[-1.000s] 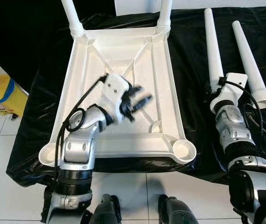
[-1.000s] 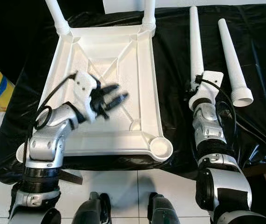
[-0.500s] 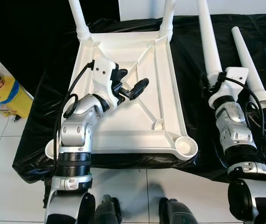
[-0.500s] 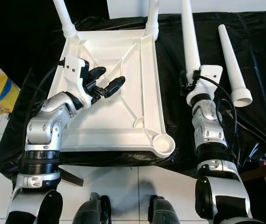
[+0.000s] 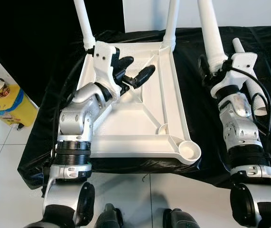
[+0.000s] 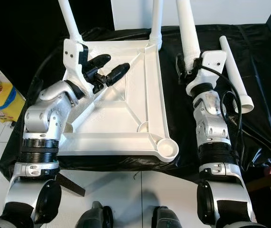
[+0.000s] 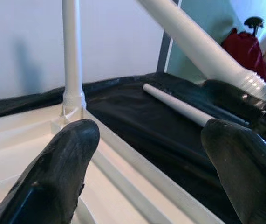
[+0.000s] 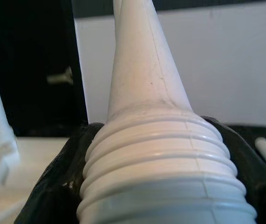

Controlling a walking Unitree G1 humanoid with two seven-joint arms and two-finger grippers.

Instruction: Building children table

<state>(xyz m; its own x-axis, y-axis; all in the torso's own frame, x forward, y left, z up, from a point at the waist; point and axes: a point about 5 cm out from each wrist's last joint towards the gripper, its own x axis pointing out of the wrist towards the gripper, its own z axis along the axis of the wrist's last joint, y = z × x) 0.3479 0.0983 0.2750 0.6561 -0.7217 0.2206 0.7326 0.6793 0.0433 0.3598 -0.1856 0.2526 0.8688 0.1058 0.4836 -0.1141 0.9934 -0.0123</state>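
Note:
The white table top (image 5: 140, 128) lies upside down on the black cloth (image 5: 194, 109). Two white legs stand in its far corners, one at the left (image 5: 82, 19) and one at the right (image 5: 172, 21). The near right socket (image 5: 188, 151) is empty. My left gripper (image 5: 140, 65) hovers open over the top, holding nothing. To the right of the top, my right gripper (image 5: 211, 66) is shut on a third leg (image 5: 209, 23) near its ribbed end (image 8: 156, 154), holding it tilted up and away. A fourth leg (image 6: 232, 71) lies loose on the cloth beyond it.
A yellow box (image 5: 2, 97) with a can on it stands on the white tiled floor at the left. The cloth-covered surface ends just before my feet. A red bag (image 7: 244, 44) sits far off behind the cloth.
My right gripper has lifted the held leg off the cloth and tilted it upward. My left gripper has risen higher above the top, staying open.

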